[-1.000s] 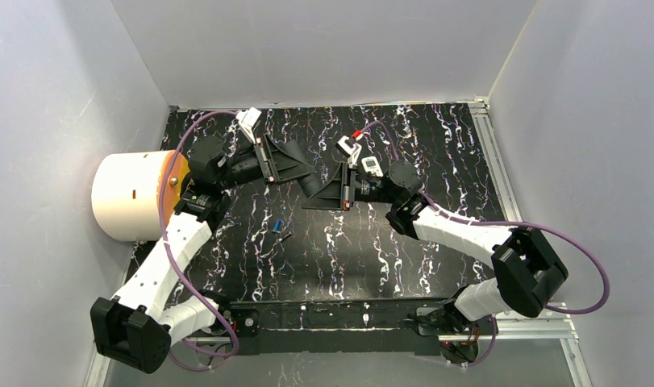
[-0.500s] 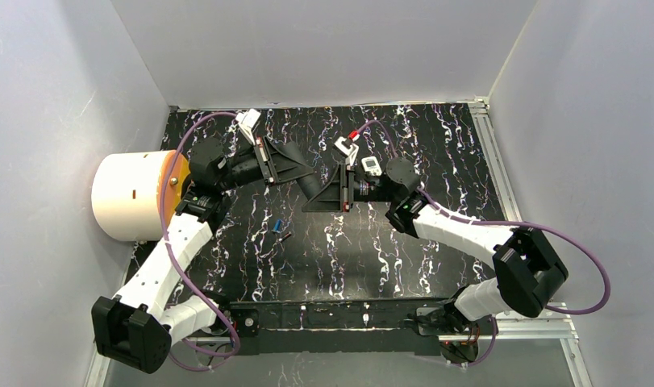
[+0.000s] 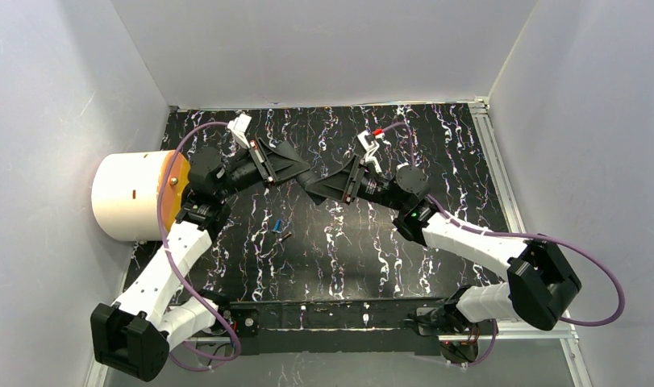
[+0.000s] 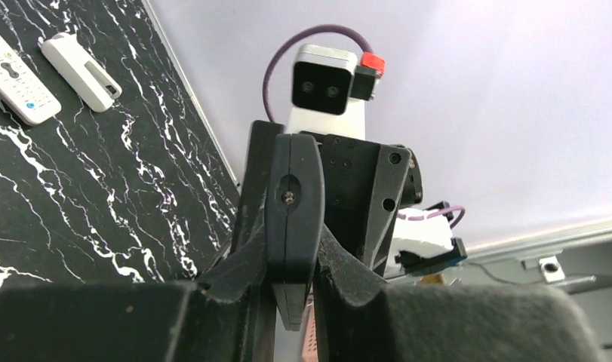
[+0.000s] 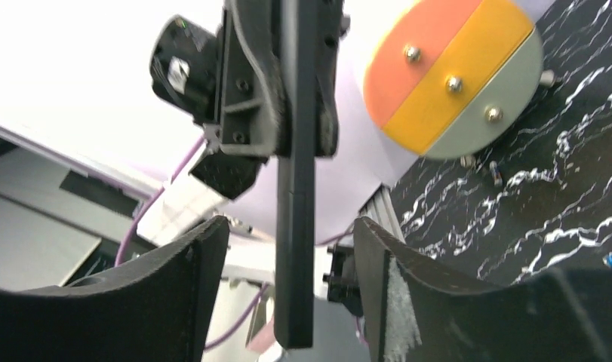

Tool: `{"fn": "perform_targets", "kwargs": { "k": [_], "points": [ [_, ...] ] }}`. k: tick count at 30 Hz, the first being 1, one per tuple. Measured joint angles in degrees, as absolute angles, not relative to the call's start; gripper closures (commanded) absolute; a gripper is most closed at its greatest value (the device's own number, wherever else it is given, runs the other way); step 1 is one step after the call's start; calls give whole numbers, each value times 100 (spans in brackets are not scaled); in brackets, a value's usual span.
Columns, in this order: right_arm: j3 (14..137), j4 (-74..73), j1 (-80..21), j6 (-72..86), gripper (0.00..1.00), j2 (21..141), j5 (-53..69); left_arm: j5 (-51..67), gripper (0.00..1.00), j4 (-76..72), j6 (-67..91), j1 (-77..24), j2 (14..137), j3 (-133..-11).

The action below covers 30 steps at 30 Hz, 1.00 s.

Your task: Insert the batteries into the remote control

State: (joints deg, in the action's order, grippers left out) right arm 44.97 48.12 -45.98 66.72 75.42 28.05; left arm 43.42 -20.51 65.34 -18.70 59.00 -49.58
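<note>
Centrally above the black marbled counter (image 3: 444, 137), the left jaws are clamped shut on a thin black remote (image 5: 296, 188), held edge-on in the air; the right jaws stand wide either side of its free end, not touching it; the batteries (image 3: 278, 226), one blue, lie loose on the counter toward its near edge, well apart from the remote.

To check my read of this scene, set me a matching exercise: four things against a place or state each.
1 black remote
2 blue battery
3 drum
4 right fingers

A open
B beside the left wall
C loose on the table
D clamped in the left fingers

Pairs: 1-D, 2-C, 3-B, 4-A
</note>
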Motion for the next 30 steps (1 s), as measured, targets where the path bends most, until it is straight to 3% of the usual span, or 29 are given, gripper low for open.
{"fn": "perform_targets", "kwargs": {
  "k": [9,20,30],
  "points": [
    [4375,4960,-4901,7087,52,7544,1492,3745,100,-2344,7231,-1870,5791,-4541],
    [4016,5483,-5004,7498,79,7546,989,3573,100,-2351,7323,-1874,5721,-4543],
    [3579,6075,-5043,7599,88,7529,921,3581,100,-2180,7113,-1975,5671,-4530]
  ]
}}
